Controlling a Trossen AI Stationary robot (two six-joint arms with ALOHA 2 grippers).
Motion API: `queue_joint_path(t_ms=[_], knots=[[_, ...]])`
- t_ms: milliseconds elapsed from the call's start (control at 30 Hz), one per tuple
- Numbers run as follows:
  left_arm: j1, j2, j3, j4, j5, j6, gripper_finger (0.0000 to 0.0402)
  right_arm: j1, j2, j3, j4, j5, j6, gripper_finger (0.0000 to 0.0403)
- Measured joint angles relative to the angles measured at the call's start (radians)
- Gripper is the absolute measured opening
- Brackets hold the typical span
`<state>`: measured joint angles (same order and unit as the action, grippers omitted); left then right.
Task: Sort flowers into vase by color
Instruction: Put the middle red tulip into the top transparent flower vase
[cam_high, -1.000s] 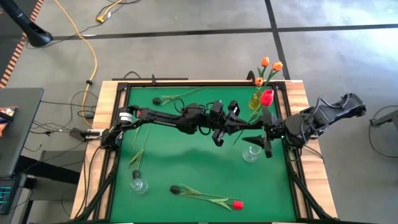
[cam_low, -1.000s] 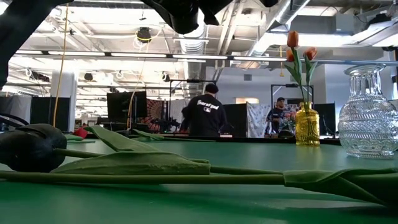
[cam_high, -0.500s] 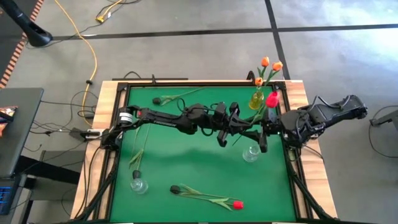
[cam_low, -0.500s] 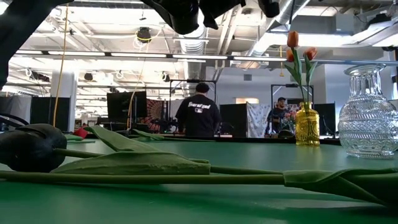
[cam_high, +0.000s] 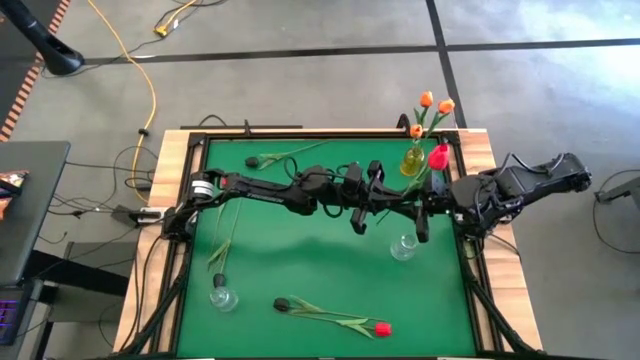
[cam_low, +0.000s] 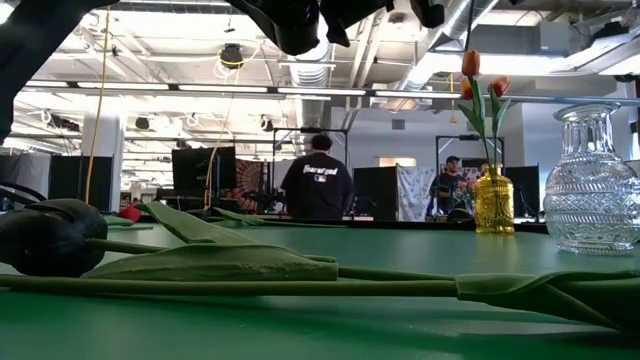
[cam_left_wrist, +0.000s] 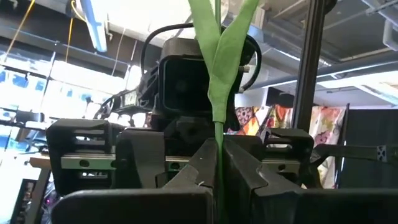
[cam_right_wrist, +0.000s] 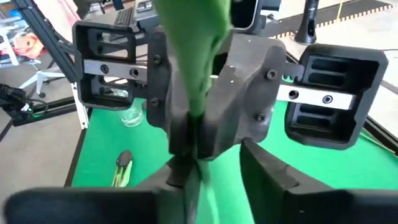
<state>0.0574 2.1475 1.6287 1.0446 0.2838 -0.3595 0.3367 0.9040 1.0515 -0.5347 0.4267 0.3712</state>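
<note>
My left gripper (cam_high: 384, 208) is at the table's middle, shut on a red tulip (cam_high: 437, 157). The tulip's head stands above the yellow vase (cam_high: 411, 161), which holds orange tulips (cam_high: 427, 100). My right gripper (cam_high: 420, 222) faces the left one from the table's right. It is closing, its fingers (cam_right_wrist: 273, 174) standing on either side of the green stem (cam_right_wrist: 194, 186), just beyond the left fingertips. A tulip with a dark head (cam_high: 283, 303) and one with a red head (cam_high: 381, 328) lie flat near the front edge. My left gripper pinches the red tulip's stem (cam_left_wrist: 217, 140) between its two fingers, just below where the leaves (cam_left_wrist: 219, 43) part. The fingers slant upward from the table's left and lie across the stem. The tulip is lifted clear, slanting up toward the far right.
A clear glass vase (cam_high: 403, 246) stands right below my right gripper, and a small clear one (cam_high: 222, 296) at the near left. A dark tulip (cam_high: 253, 160) lies at the far left, and another stem (cam_high: 219, 256) by the left edge. People stand in the room behind.
My right gripper has shifted a little toward the table's left, up to the stem held by my left gripper, and its fingers have drawn closer together. The red tulip's head has swung slightly toward the table's right. My left gripper has kept its hold.
</note>
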Motion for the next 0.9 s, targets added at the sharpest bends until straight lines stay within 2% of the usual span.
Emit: queue_joint_path(t_ms=[367,633,833,900], knots=[[0.002,-0.001,0.000,-0.004,-0.001,-0.002,0.0000,0.009,-0.026,0.000,-0.046,-0.044,0.039,0.0023],[0.005,-0.003,0.000,-0.044,0.017,-0.054,0.0013,0.010,-0.028,-0.002,-0.068,-0.057,0.033,0.0018],[0.027,-0.007,0.000,-0.165,0.158,-0.153,0.0075,0.011,-0.039,-0.001,-0.131,-0.106,0.079,0.0018],[0.040,-0.007,0.000,-0.183,0.234,-0.183,0.0100,0.015,-0.045,-0.001,-0.146,-0.119,0.095,0.0018]])
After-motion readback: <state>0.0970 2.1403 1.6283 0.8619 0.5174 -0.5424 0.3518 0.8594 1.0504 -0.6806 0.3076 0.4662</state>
